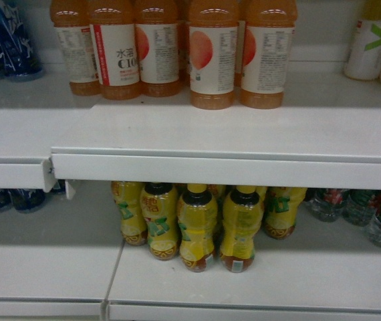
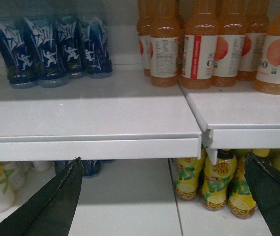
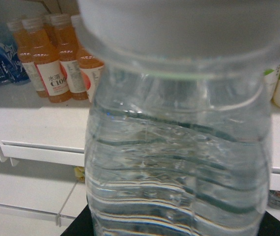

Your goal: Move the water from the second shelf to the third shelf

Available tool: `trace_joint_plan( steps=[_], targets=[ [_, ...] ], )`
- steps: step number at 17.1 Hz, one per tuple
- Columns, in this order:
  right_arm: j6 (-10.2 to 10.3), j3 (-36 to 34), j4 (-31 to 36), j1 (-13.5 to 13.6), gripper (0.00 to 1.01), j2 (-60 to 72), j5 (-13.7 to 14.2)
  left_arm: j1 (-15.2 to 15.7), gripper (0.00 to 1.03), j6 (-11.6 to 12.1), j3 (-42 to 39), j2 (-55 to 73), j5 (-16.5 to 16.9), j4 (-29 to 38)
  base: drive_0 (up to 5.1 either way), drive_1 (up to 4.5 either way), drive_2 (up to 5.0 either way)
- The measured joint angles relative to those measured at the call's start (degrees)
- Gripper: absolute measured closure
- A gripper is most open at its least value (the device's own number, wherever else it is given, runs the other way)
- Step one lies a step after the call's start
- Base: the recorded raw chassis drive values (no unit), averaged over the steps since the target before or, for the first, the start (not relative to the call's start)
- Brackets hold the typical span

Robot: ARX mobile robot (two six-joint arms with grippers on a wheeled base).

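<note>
**Water bottle in the right end effector, shelf placement ahead**

The right wrist view is filled by the water (image 3: 179, 157), a clear ribbed bottle seen from its neck downward, so close that it appears carried by the right end effector; the fingers themselves are hidden, apart from a dark shape under the bottle's base. In the head view the bottle does not show at all. The left end effector (image 2: 164, 196) hangs wide and empty, its dark fingers (image 2: 51, 206) framing the lower shelf.

To do the step well, I judge the bottle should be kept upright and brought level onto a bare stretch of the target shelf, clearing the white shelf lip (image 1: 230, 170) before lowering. Which board counts as third cannot be told from these views.

The orange drink bottles (image 1: 210, 53) crowd the upper shelf's middle, blue bottles (image 2: 46, 44) stand to the left, yellow tea bottles (image 1: 197, 227) fill the lower shelf's centre, and more water bottles (image 1: 357, 210) sit at lower right. These rows could be knocked over by a careless approach.
</note>
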Motion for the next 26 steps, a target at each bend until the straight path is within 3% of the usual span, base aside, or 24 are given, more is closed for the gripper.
trace_joint_plan(
  steps=[26],
  targets=[
    [0.02,-0.02,0.07,0.00,0.60,0.02,0.00,0.00,0.05,0.00,0.00,0.00,0.02,-0.04,-4.6,1.87,2.6]
  ],
)
